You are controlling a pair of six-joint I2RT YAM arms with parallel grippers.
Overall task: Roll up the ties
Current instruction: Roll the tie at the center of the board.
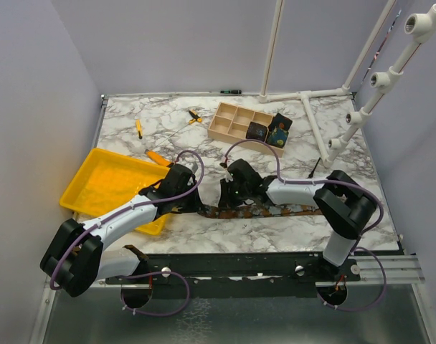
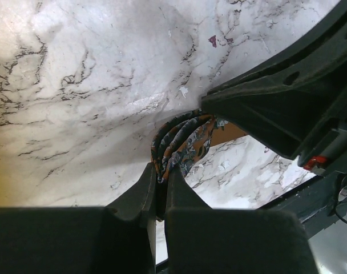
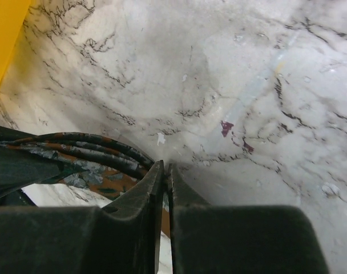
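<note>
A rust-brown patterned tie (image 1: 290, 211) lies stretched along the front of the marble table. Its left end is gathered into folded layers (image 2: 182, 140). My left gripper (image 1: 201, 204) is shut on those layers, and the fabric edges are pinched at the fingertips (image 2: 161, 174). My right gripper (image 1: 227, 201) sits right beside it, just right of the bundle. Its jaws (image 3: 165, 166) are nearly together on the tie's edge, with the curved layers (image 3: 88, 151) running in from the left. Three rolled dark ties (image 1: 257, 130) (image 1: 279, 130) sit at the right end of a wooden box.
The wooden compartment box (image 1: 229, 120) stands at the back centre. A yellow tray (image 1: 103, 183) lies at the left under my left arm. Orange-handled screwdrivers (image 1: 138, 127) (image 1: 195, 116) (image 1: 158, 156) lie on the marble. A white pipe frame (image 1: 315, 125) crosses the back right.
</note>
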